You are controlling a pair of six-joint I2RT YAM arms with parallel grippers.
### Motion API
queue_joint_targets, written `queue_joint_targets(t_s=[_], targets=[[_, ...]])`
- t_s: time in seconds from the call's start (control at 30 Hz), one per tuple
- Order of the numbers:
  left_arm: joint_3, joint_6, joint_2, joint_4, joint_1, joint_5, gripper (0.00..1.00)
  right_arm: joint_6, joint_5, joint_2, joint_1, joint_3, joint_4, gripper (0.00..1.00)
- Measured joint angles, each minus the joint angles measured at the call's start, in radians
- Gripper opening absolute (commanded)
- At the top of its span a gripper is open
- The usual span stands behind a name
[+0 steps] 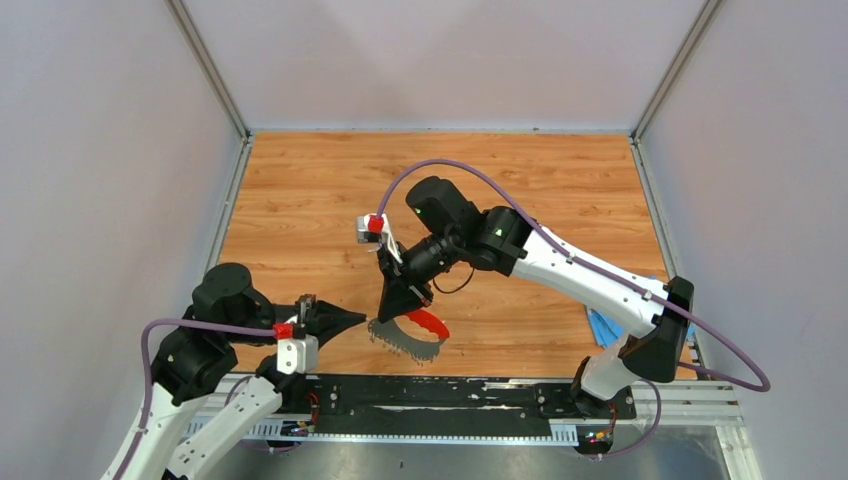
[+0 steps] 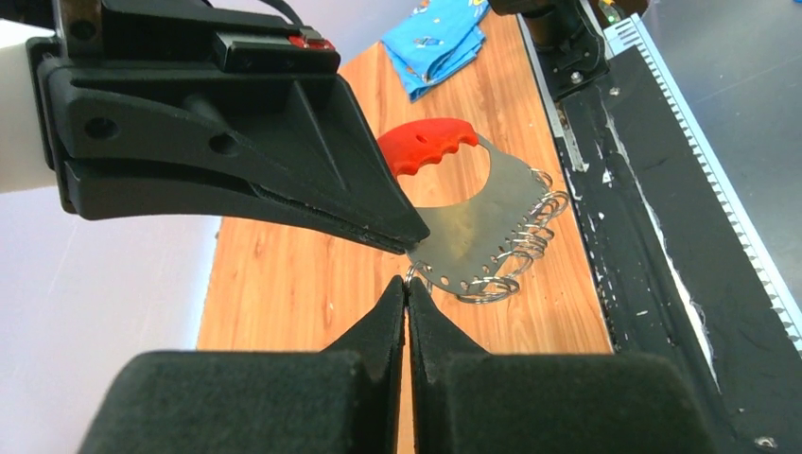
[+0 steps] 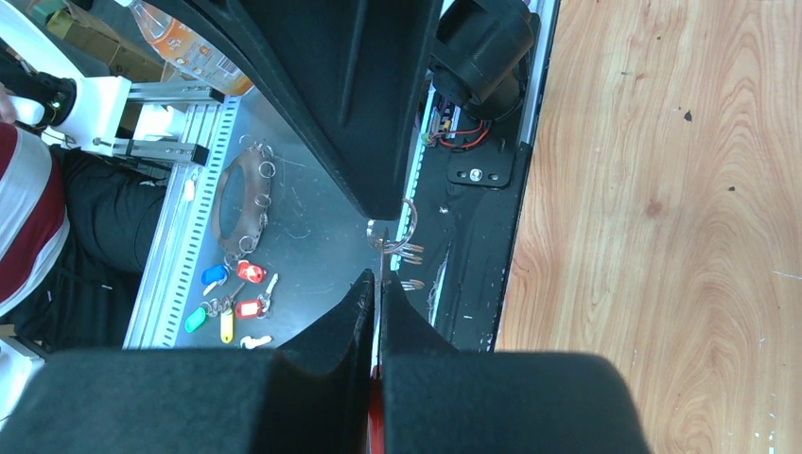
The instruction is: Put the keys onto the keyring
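Right gripper (image 1: 407,310) is clamped on the keyring (image 2: 463,227), which is held near the table's (image 1: 300,200) front edge; left gripper (image 2: 407,288) is pressed together at its corner. Thin, stiff, slick metal is judged; the ribbed red handle (image 2: 426,147) is best gripped

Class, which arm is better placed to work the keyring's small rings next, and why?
Probably left. The left pincer, shut, sits at an end ring of the keyring; the right pincer is busy, clamped on that keyring.
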Motion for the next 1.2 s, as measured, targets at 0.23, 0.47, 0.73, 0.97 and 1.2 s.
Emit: queue_joint_targets(t_s=[0.23,0.47,0.73,0.97,1.2], targets=[[-0.002,-0.026,0.031,0.0,0.0,-0.027,0.0,-0.008,0.002,-0.008,0.0,-0.019,0.018,0.11],[-0.002,-0.068,0.05,0.005,0.0,-0.039,0.0,-0.027,0.019,-0.01,0.0,-0.022,0.034,0.0],[-0.002,-0.056,0.051,0.005,0.0,-0.049,0.0,-0.029,0.034,-0.04,0.0,-0.073,0.066,0.43],[-0.002,-0.043,0.051,0.005,0.0,-0.053,0.0,-0.044,0.114,-0.178,0.0,-0.276,0.244,0.58],[-0.01,-0.1,0.051,0.037,0.0,-0.076,0.0,-0.051,0.237,-0.346,0.017,-0.464,0.496,0.55]])
